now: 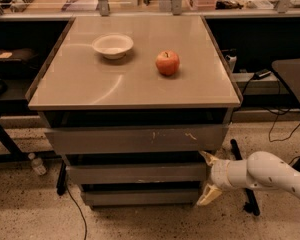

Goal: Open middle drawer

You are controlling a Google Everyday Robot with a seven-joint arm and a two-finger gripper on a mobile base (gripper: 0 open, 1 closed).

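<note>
Camera view, and we're down at the front of the cabinet: the middle drawer [135,174], the plain grey front of medium width, sits between the wider scratched top drawer [140,139] and the narrow bottom drawer [140,197], and it looks pushed in, or close to it. The gripper [206,178] is right at that drawer's right-hand end, reaching in from the right on the white arm [270,174]. Its fingers are spread wide, one fingertip [208,157] just above the front's top edge and the other below its bottom edge, so nothing is clamped. It reads as the lining-up step, with the hold not yet taken and the pull not begun. There's no handle on that flat front, so the next move likely calls for pinching the drawer's end or hooking its edge, then drawing straight out towards the camera and keeping the pull level. Up on the tabletop [90,91], the white bowl [112,45] and the red apple [167,63] sit well apart from the action.
</note>
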